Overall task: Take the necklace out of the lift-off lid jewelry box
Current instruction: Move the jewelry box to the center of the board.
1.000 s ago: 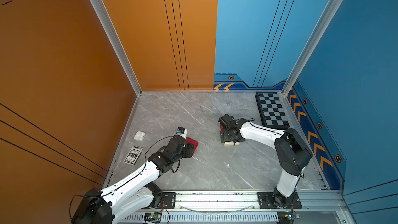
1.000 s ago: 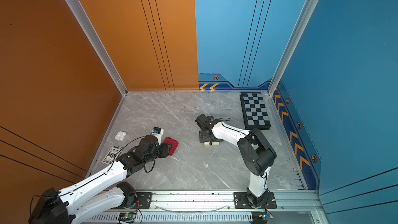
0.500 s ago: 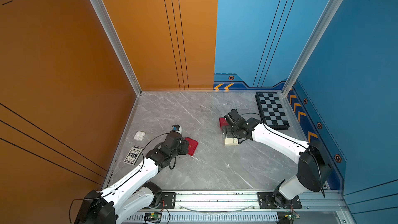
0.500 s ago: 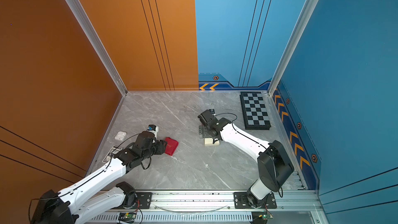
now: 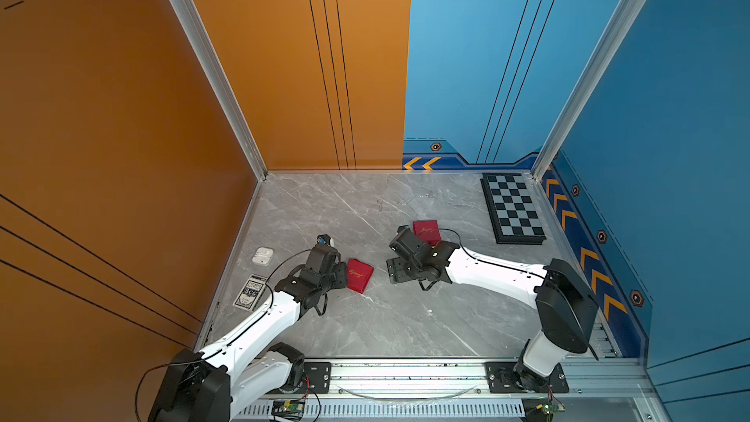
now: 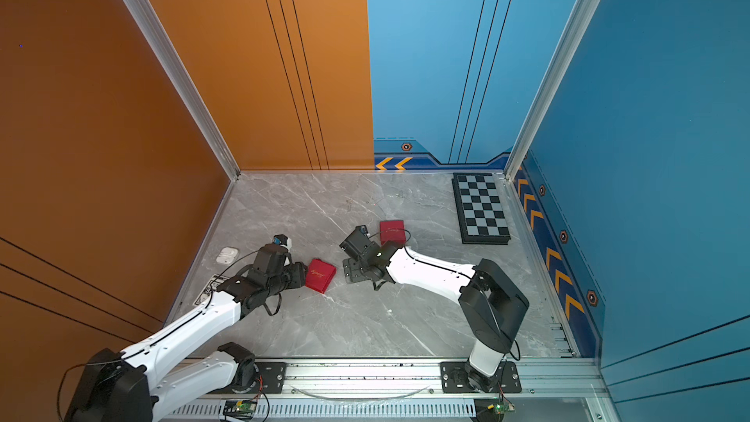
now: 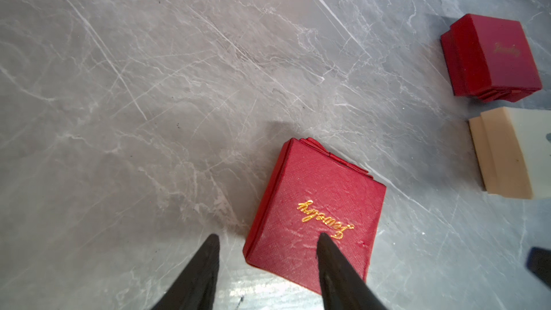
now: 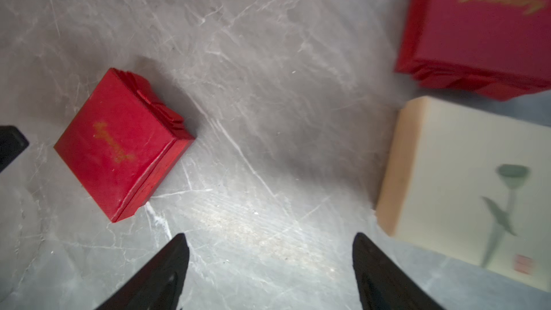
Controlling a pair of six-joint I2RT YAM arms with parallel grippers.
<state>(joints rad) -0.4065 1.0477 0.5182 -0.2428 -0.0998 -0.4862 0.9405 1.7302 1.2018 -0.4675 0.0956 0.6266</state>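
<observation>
A red jewelry box (image 5: 359,275) (image 7: 316,213) with gold script lies shut on the marble table (image 5: 377,318). My left gripper (image 5: 341,274) (image 7: 268,240) is open at its near corner: one fingertip (image 7: 325,243) hangs over the lid, the other stands beside the box over bare table. A second shut red box (image 5: 426,230) (image 8: 483,25) lies farther back, beside a cream flower-printed box (image 8: 465,180) (image 7: 512,156). My right gripper (image 5: 393,274) (image 8: 270,237) is wide open over bare table between the boxes. The necklace is hidden.
A chessboard (image 5: 513,209) lies at the back right by the blue wall. A white earbud case (image 5: 263,255) and a card deck (image 5: 249,298) sit along the left edge. Small glinting bits (image 5: 380,202) lie far back on the table.
My right arm has swung off the cream box toward the left and front, its jaws a little narrower. My left gripper drew back from the near red box, then a little farther left.
</observation>
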